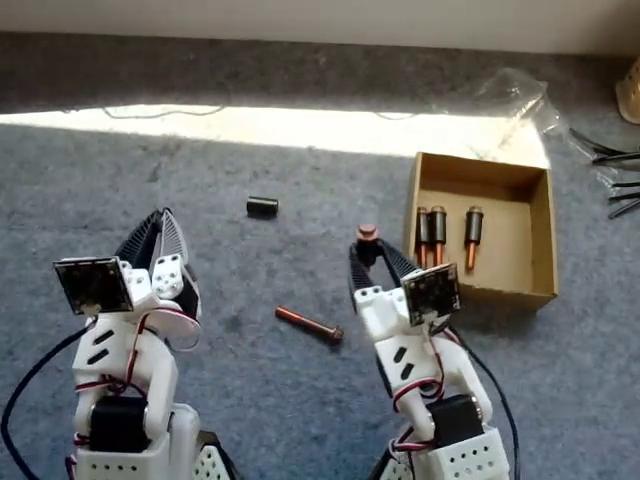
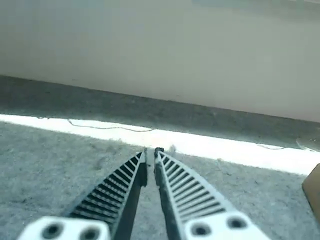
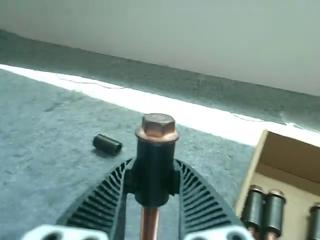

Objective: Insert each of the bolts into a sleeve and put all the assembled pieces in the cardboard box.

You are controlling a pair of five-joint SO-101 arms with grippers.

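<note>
My right gripper [image 3: 152, 182] is shut on an assembled piece [image 3: 154, 165], a copper bolt inside a black sleeve, held upright with the bolt head on top; from above this gripper [image 1: 368, 250] is just left of the cardboard box [image 1: 540, 240]. Three assembled pieces [image 1: 445, 232] lie in the box. A loose black sleeve [image 1: 262, 207] lies on the carpet, also in the right wrist view [image 3: 107, 144]. A loose copper bolt [image 1: 309, 324] lies between the arms. My left gripper [image 2: 151, 151] is shut on nothing, raised at the left [image 1: 163, 215].
Grey carpet covers the floor, with a bright sunlit strip [image 1: 250, 125] across the back. Clear plastic wrap [image 1: 515, 95] and black cables [image 1: 610, 160] lie beyond the box at the far right. A wall [image 2: 160, 45] rises behind the carpet.
</note>
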